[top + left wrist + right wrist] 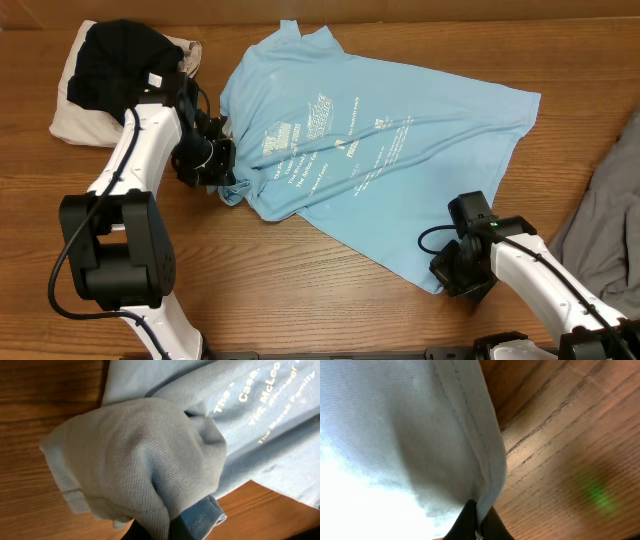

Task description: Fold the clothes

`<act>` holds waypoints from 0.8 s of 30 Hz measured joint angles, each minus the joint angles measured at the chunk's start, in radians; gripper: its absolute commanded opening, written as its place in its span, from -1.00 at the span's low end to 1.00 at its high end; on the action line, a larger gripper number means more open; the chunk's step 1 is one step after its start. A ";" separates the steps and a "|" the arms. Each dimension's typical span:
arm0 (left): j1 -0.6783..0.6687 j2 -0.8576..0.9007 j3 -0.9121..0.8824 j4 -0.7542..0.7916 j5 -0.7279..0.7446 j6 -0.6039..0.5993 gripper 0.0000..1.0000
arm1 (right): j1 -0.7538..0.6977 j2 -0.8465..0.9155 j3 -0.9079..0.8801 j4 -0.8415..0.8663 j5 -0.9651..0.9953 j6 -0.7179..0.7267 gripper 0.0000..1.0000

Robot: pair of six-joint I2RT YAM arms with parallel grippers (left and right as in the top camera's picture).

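Note:
A sky-blue T-shirt with pale printed lettering lies spread across the middle of the wooden table. My left gripper is shut on a bunched sleeve at the shirt's left edge; the left wrist view shows the bunched cloth over the jaws. My right gripper is shut on the shirt's hem at its lower right corner; the right wrist view shows the hem pinched between the dark fingers. A black garment lies on a beige one at the back left. A grey garment lies at the right edge.
The wooden table shows bare along the front, between the two arms. The left arm's base stands at the front left. The table's back edge runs along the top of the overhead view.

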 measured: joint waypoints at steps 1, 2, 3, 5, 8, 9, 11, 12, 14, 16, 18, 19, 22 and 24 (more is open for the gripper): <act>0.000 0.000 0.013 -0.016 0.000 0.000 -0.92 | 0.000 0.000 0.013 -0.020 0.002 -0.011 -0.92; 0.001 0.000 0.034 -0.039 0.000 0.000 -0.92 | -0.002 0.000 0.034 -0.045 0.003 -0.022 -0.92; 0.001 0.000 0.060 -0.061 -0.001 0.000 -0.92 | -0.008 0.000 0.063 -0.076 0.003 -0.035 -0.92; 0.006 0.000 0.139 -0.117 0.000 0.000 -0.92 | -0.026 -0.002 0.143 -0.153 0.005 -0.068 -0.92; 0.008 -0.003 0.284 -0.204 0.000 0.006 -0.92 | -0.073 -0.021 0.298 -0.262 0.006 -0.126 -0.92; 0.008 -0.006 0.321 -0.223 0.000 0.008 -0.92 | -0.093 -0.034 0.359 -0.304 0.006 -0.150 -0.92; 0.008 -0.018 0.399 -0.268 0.000 0.014 -0.92 | -0.131 -0.059 0.459 -0.375 0.007 -0.189 -0.92; 0.008 -0.026 0.436 -0.287 0.000 0.018 -0.92 | -0.153 -0.073 0.507 -0.402 0.006 -0.210 -0.92; 0.008 -0.038 0.491 -0.312 0.000 0.024 -0.92 | -0.194 -0.100 0.589 -0.453 0.006 -0.246 -0.92; 0.008 -0.052 0.537 -0.324 0.000 0.029 -0.92 | -0.238 -0.123 0.657 -0.513 0.009 -0.286 -0.92; 0.008 -0.070 0.573 -0.332 0.000 0.030 -0.92 | -0.275 -0.142 0.702 -0.558 0.010 -0.320 -0.92; 0.008 -0.079 0.585 -0.336 0.000 0.030 -0.92 | -0.295 -0.151 0.716 -0.576 0.010 -0.335 -0.92; 0.008 -0.109 0.623 -0.357 -0.010 0.032 -0.92 | -0.331 -0.175 0.724 -0.614 0.010 -0.367 -0.92; 0.008 -0.133 0.639 -0.372 -0.027 0.033 -0.92 | -0.353 -0.188 0.724 -0.634 0.010 -0.385 -0.92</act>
